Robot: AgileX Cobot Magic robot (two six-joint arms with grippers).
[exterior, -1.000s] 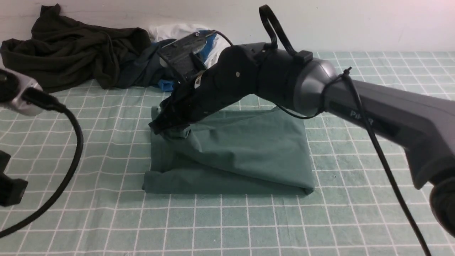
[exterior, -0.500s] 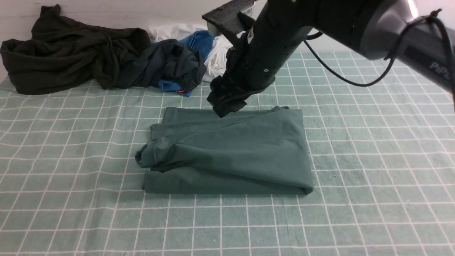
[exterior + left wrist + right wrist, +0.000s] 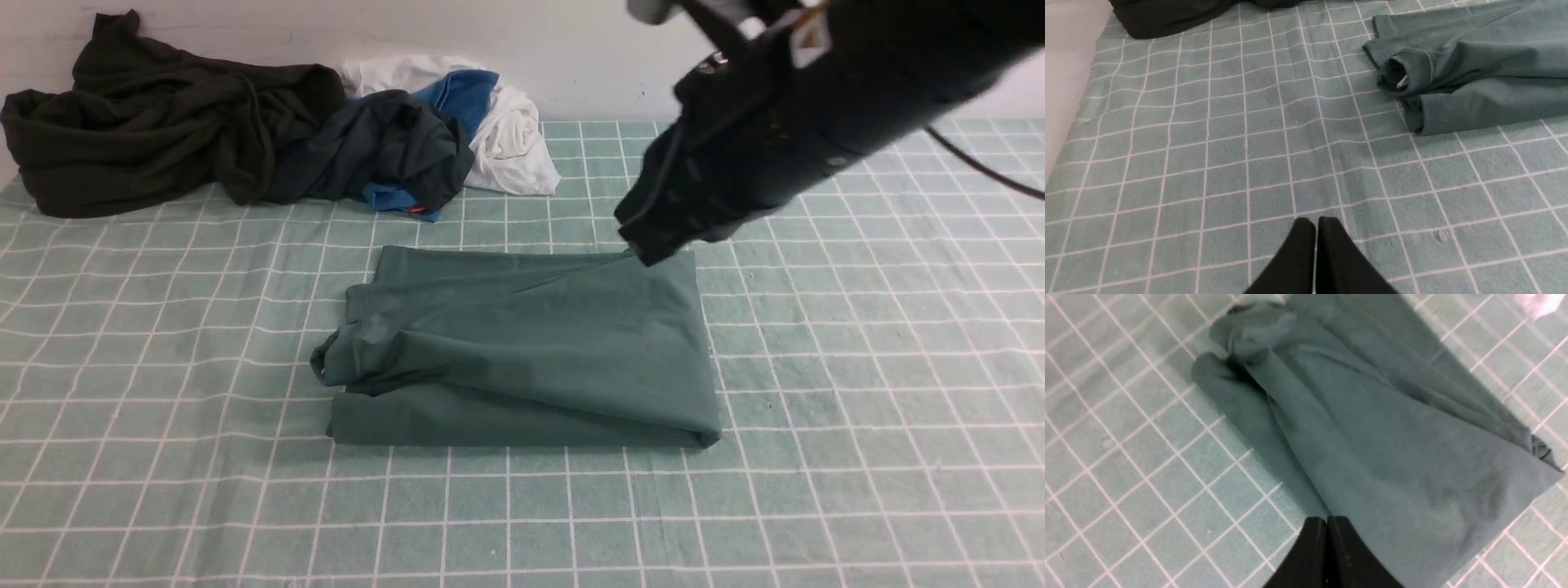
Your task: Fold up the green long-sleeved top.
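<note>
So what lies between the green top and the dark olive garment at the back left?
Just bare grid-patterned cloth lies between the green top and the dark olive garment, as the front view shows.

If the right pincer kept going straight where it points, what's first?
Probably the green long-sleeved top: the right pincer aims down over its folded body. Depth is unclear, so where it would touch is a guess.
</note>
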